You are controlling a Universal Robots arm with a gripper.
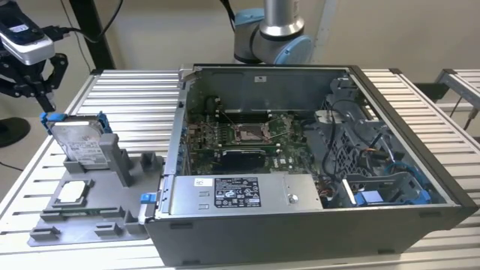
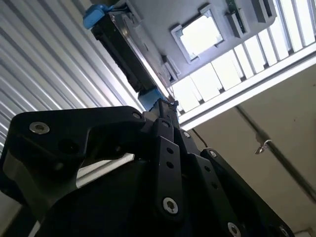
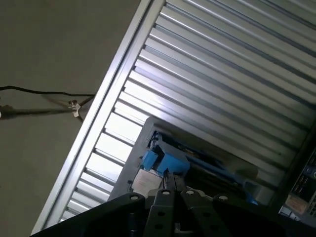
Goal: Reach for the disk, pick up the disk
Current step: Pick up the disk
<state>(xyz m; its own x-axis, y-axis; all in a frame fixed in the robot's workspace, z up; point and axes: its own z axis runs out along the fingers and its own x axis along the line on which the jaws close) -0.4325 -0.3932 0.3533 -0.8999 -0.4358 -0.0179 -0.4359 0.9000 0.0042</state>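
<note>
Just below the black metal gripper (image 1: pixel 48 104), whose fingers look pinched together on nothing, the flat silver blue-bracketed disk (image 1: pixel 76 143) stands tilted in a grey plastic holder (image 1: pixel 116 163), its top edge running toward the exterior view's right.

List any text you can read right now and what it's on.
On the disk, white label: print too small to read.
On the long grey box, black-and-white label: too small to read.
On the computer case, white sticker: unreadable.
Nothing is legible.
</note>
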